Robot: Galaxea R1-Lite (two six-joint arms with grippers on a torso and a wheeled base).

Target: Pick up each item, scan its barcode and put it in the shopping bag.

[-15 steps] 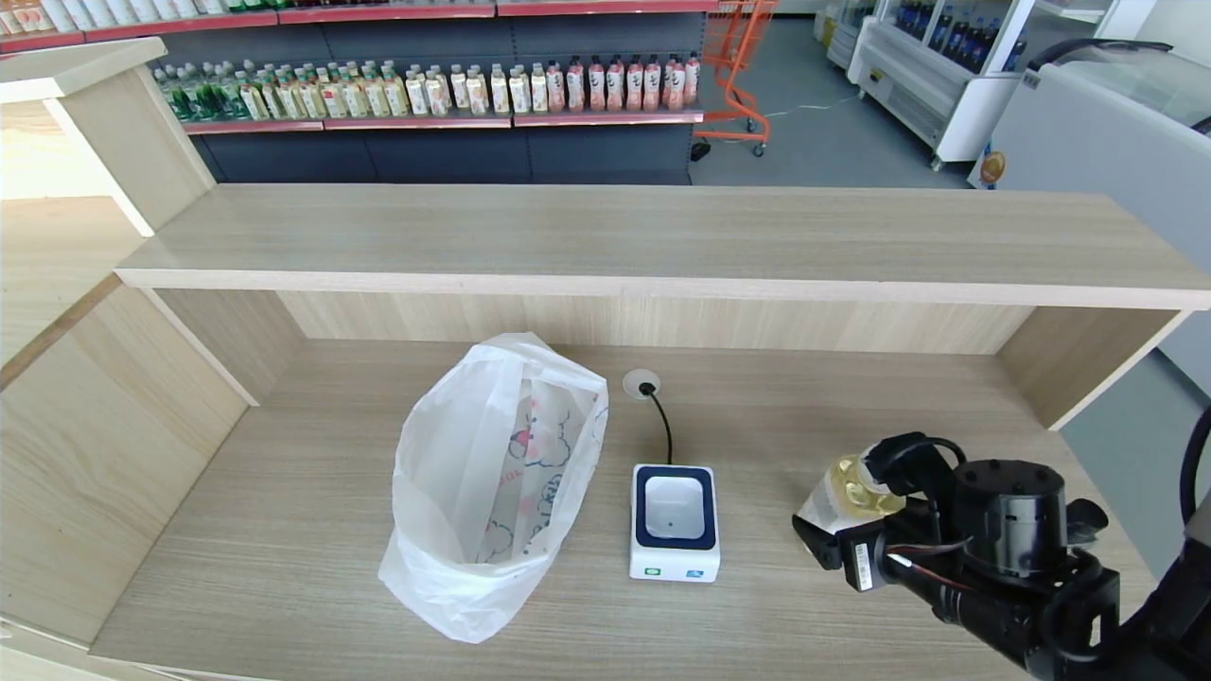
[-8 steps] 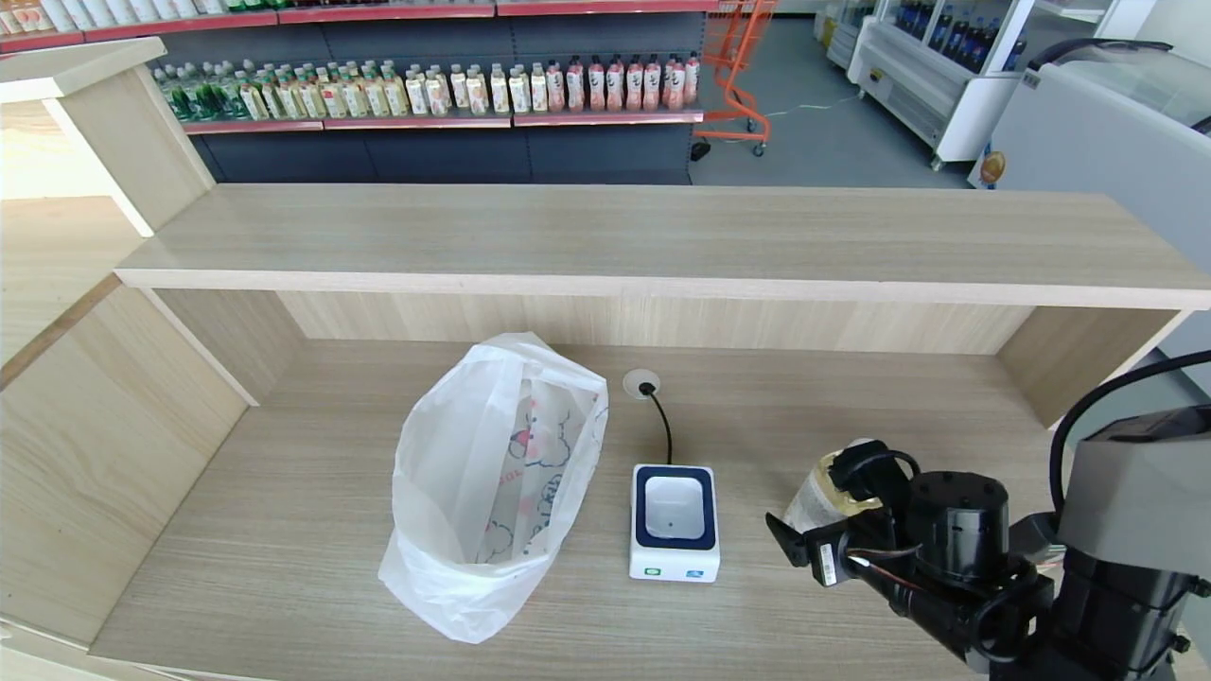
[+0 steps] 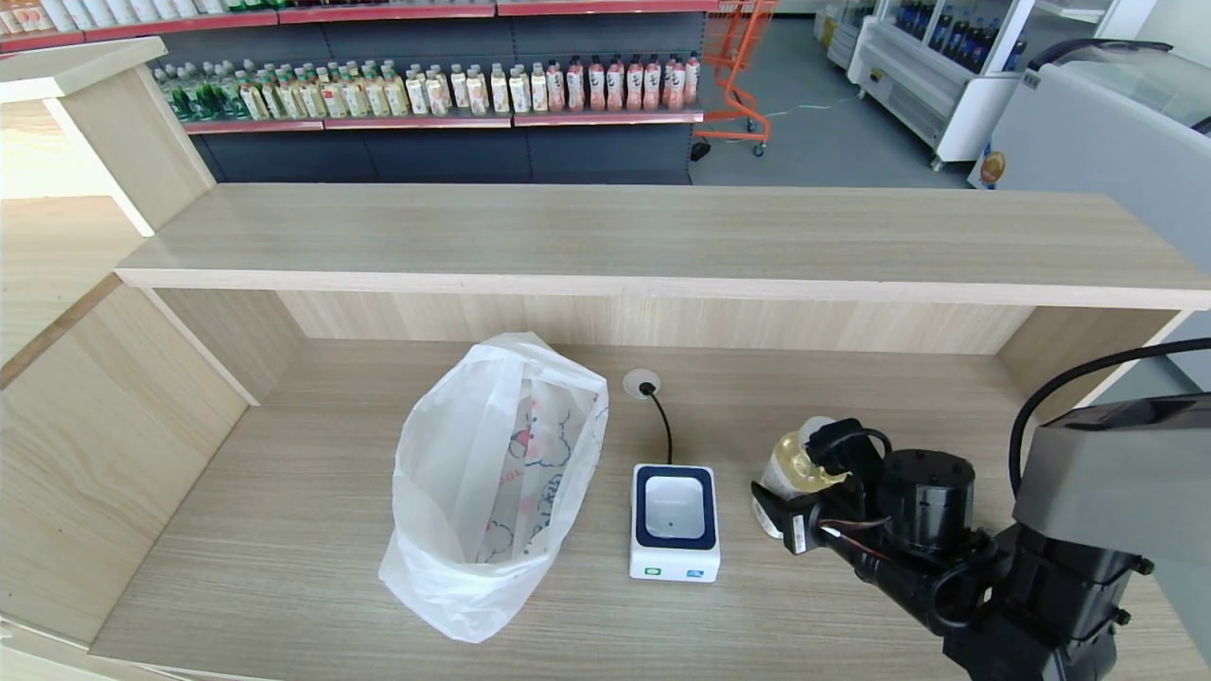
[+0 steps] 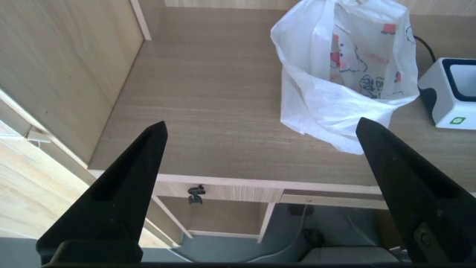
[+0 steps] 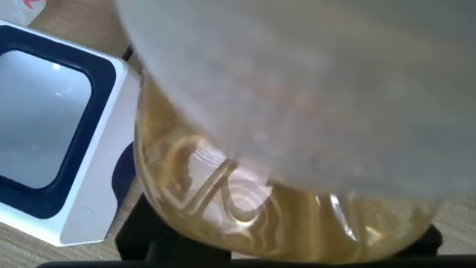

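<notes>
You are at the pick-up step. Your right gripper (image 3: pixel 804 480) is closing around a bottle (image 3: pixel 787 465) of yellow drink just to the right of the scanner (image 3: pixel 674 520). The bottle is not over the scanner's window yet. Next, I think you need to grip it, bring it left, over the window, and turn it so the barcode faces down. I cannot see where the barcode is. The shopping bag (image 3: pixel 445 549) stands open just left of the scanner. Your left gripper (image 4: pixel 262 130) is spread wide and holds nothing, near the counter's (image 3: pixel 851 397) near left edge.
</notes>
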